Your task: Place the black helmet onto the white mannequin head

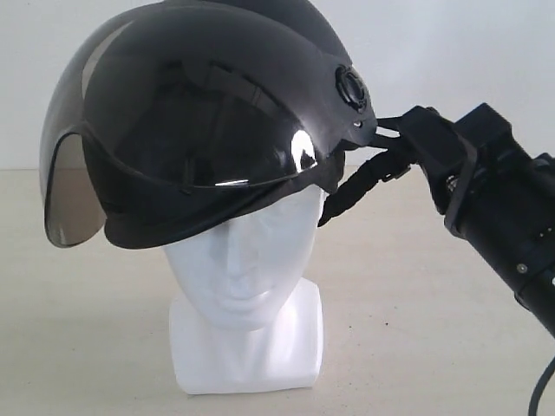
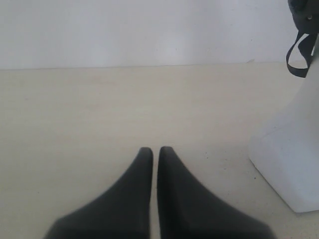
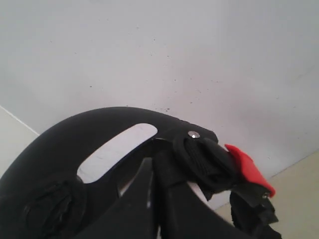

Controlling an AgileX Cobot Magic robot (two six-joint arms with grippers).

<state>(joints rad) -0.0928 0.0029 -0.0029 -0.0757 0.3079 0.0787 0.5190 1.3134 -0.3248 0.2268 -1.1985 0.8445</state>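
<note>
The black helmet (image 1: 217, 104) covers the top of the white mannequin head (image 1: 247, 269) down to the brow, with its smoky visor (image 1: 74, 173) sticking out at the left. My right gripper (image 1: 386, 130) is shut on the helmet's lower rim at the right side, beside the hanging strap (image 1: 351, 186). The right wrist view shows the helmet's rim (image 3: 75, 149) pinched in the right gripper (image 3: 157, 164), next to the red buckle (image 3: 249, 169). My left gripper (image 2: 155, 149) is shut on nothing, low over the table near the mannequin's base (image 2: 291, 149).
A beige tabletop (image 1: 416, 329) runs back to a plain white wall (image 1: 451, 52). A loop of black strap (image 2: 299, 55) hangs above the mannequin's base in the left wrist view. The right arm's dark body (image 1: 503, 208) fills the right edge of the exterior view.
</note>
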